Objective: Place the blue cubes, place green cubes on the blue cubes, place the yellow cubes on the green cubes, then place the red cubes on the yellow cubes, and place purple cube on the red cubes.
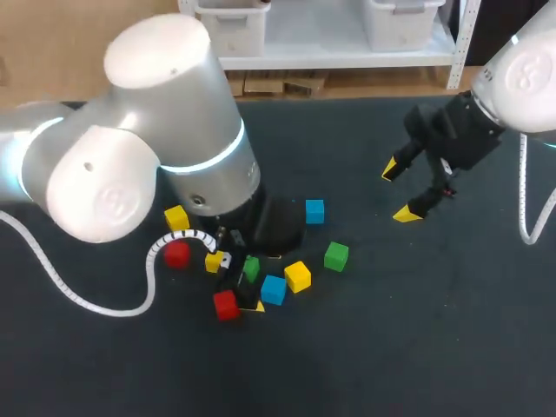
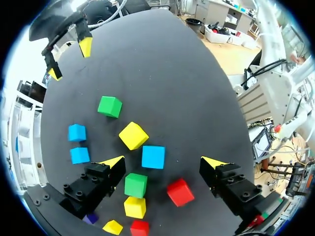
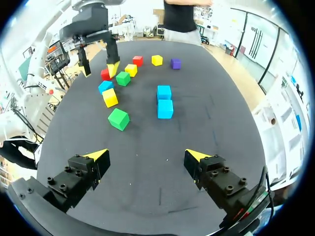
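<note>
Head view with both wrist views, early stage. Two blue cubes [image 3: 164, 92] lie close together on the desk [image 1: 417, 347]. A third blue cube [image 1: 273, 289] lies under my left claw [image 2: 163, 163], which is spread wide and empty. I judge nothing stacked: green, yellow, red and purple layers all remain. My right claw [image 1: 398, 193] hangs wide open, far right.

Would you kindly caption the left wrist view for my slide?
Open left gripper above a blue cube amid scattered coloured cubes.

Left pincer [image 2: 163, 161], right pincer [image 3: 146, 154]: open
</note>
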Controlling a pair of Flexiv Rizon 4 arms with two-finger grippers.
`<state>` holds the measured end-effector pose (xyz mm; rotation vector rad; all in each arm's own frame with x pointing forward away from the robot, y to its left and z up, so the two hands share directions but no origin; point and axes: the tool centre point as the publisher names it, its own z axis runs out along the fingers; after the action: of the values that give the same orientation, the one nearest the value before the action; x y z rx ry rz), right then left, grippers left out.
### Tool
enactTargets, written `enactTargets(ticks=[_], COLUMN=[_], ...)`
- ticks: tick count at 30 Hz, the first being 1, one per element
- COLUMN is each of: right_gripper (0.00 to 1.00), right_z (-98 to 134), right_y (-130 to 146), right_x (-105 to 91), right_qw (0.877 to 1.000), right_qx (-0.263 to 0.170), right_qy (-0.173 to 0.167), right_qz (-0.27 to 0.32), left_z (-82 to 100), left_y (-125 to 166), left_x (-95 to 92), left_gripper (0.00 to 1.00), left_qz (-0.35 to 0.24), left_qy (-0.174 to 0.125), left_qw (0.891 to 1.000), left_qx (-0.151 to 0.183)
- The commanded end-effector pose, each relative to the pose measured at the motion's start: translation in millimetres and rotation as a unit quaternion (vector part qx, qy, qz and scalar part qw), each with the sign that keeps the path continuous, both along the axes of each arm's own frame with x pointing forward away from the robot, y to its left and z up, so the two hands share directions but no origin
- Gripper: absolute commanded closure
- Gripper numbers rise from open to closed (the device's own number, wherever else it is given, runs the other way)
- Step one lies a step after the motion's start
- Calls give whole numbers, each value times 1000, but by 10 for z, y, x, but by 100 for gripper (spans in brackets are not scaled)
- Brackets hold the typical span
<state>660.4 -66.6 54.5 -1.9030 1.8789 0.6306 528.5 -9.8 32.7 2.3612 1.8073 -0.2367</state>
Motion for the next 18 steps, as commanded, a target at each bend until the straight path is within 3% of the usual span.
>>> enactTargets(ticks=[1, 9, 18], right_gripper=[0, 0, 0], right_z=[-3, -3, -3], right_y=[-1, -1, -1], right_x=[7, 7, 7], right_qw=[1000, 1000, 1000], right_qx=[1, 1, 1], right_qy=[1, 1, 1], right_qz=[1, 1, 1], left_z=[-185, -340, -397], left_y=[-8, 35, 32], left_x=[68, 90, 78], left_gripper=[0, 0, 0], left_qz=[-1, 1, -3], left_qy=[7, 17, 23], left_qw=[1000, 1000, 1000], left_qx=[-2, 0, 2])
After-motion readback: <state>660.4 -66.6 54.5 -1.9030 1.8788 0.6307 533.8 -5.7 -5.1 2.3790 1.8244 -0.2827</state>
